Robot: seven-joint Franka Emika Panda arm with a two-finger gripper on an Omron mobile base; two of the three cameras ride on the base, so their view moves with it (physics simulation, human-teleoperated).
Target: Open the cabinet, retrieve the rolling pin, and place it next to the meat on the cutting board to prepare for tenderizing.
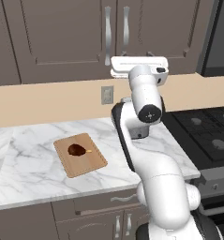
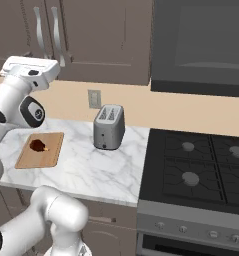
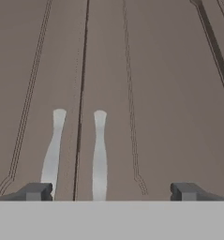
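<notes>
Facing the closed cabinet (image 3: 132,70), gripper (image 3: 111,191) has its fingers spread wide, nothing between them, aimed near the two silver handles (image 3: 99,154) at the door seam. Below the cabinet, meat (image 1: 76,150) sits on the cutting board (image 1: 92,164); toaster (image 2: 109,127) stands right of it.

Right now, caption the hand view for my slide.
Open tool faces the closed cabinet, its two silver handles flanking the door seam straight ahead.
</notes>
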